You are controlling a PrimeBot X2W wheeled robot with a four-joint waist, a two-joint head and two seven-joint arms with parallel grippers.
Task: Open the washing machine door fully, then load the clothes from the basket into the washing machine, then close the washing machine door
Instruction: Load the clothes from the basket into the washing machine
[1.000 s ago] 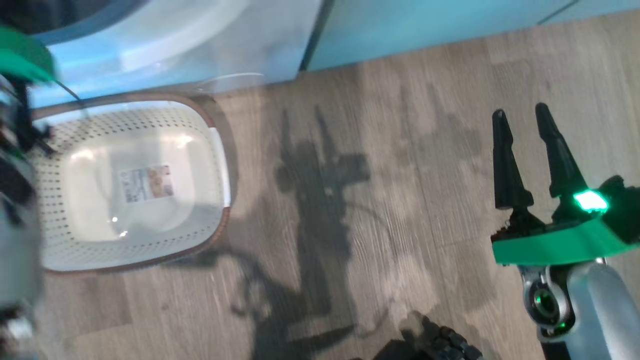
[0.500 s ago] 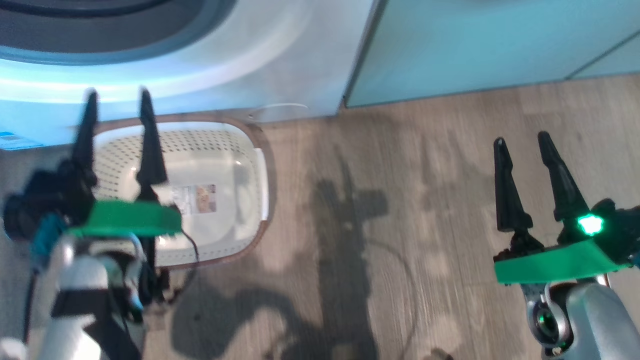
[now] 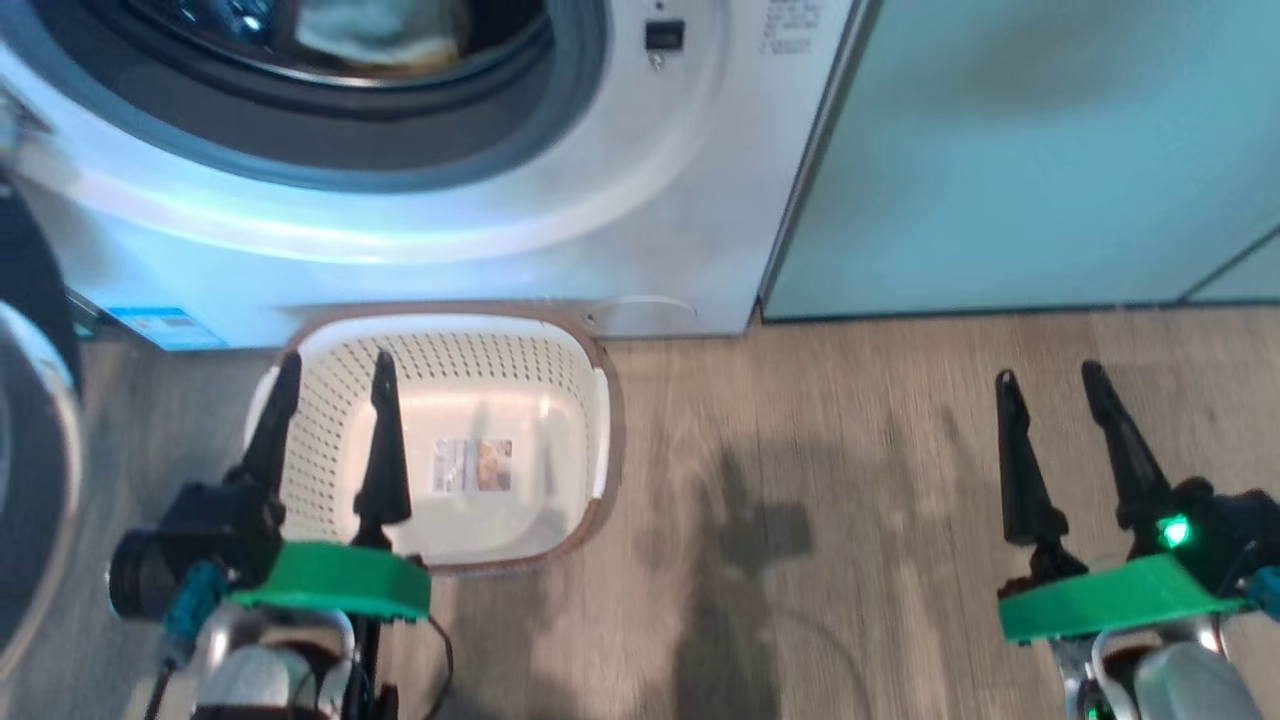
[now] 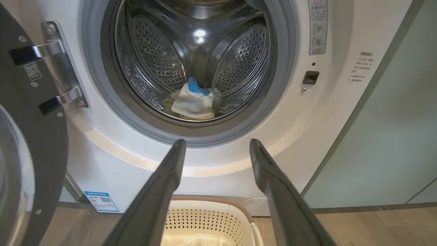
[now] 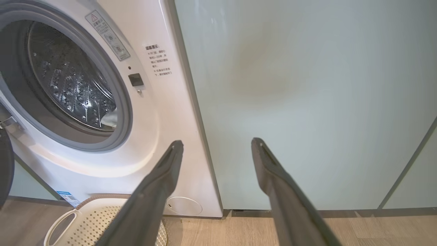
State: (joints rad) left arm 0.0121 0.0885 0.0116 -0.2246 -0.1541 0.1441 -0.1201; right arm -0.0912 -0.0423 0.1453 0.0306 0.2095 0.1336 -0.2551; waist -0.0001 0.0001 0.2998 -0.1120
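Two grippers, left gripper (image 3: 336, 361) and right gripper (image 3: 1048, 373), jaws of both spread wide, holding nothing, one basket (image 3: 470, 352) on floor (image 3: 850, 450) just before one washing machine (image 3: 650, 200), one washing machine door (image 4: 20, 112) swung open at left, clothes (image 4: 193, 102) in drum (image 4: 153, 51), one pale bundle, one blue piece

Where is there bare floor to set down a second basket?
Free: wood floor between the basket and right gripper, before the green cabinet. Crowded: the left, with washing machine door, basket and left gripper.
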